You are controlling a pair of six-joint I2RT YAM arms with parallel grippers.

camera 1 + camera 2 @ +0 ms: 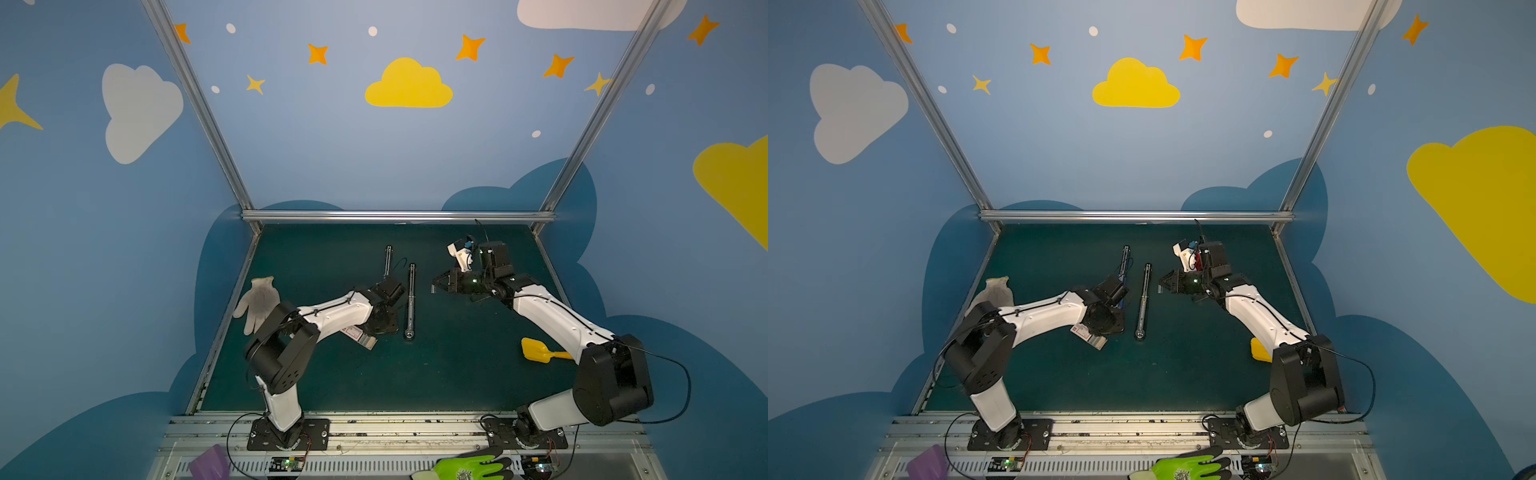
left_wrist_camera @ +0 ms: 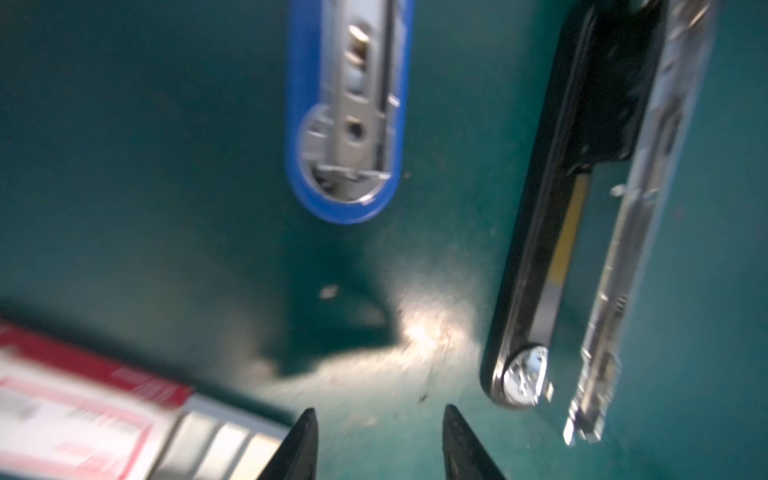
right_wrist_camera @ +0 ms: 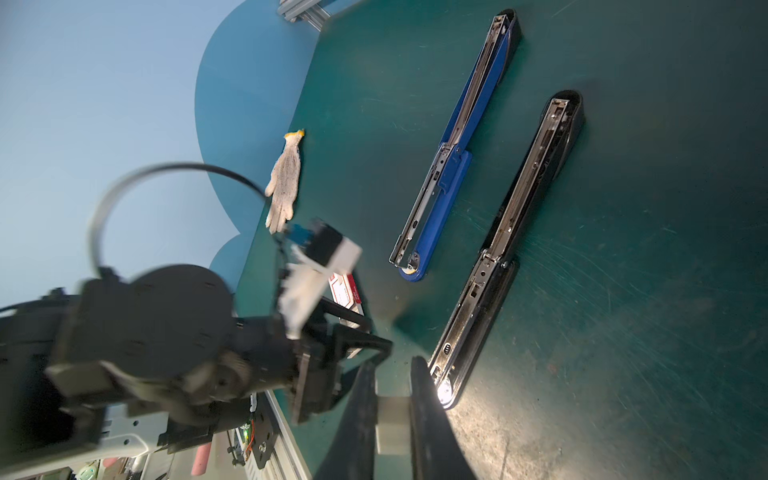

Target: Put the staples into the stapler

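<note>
Two long staplers lie opened flat, side by side, on the dark green table [image 1: 457,374]. The black metal stapler [image 1: 411,299] stretches between the two pairs of jaws. The blue plastic stapler [image 1: 387,259] lies just past the left jaws, on their far side.

The left jaws stand apart over bare table with nothing between them. The small flat white cardboard box of staples with red print [image 2: 83,407] lies on the table just beside them. Its tray is slid out toward one black fingertip [image 2: 303,440]; whether the two touch cannot be told.

The right jaws are clamped on a small pale grey block [image 3: 390,424]. They point toward the black stapler and are close beside it.

A white knitted glove [image 1: 259,297] lies at the table's edge, well away from the left jaws, behind that arm. A yellow plastic scoop [image 1: 536,350] sits well behind the right jaws, partly under that arm.

Silver aluminium rails [image 1: 395,216] frame the table. Blue walls painted with white and yellow clouds, orange and yellow stars and pale dots close it in. On the metal ledge in front of the arm bases rest a green and black work glove [image 1: 469,467] and a purple object [image 1: 210,463].
</note>
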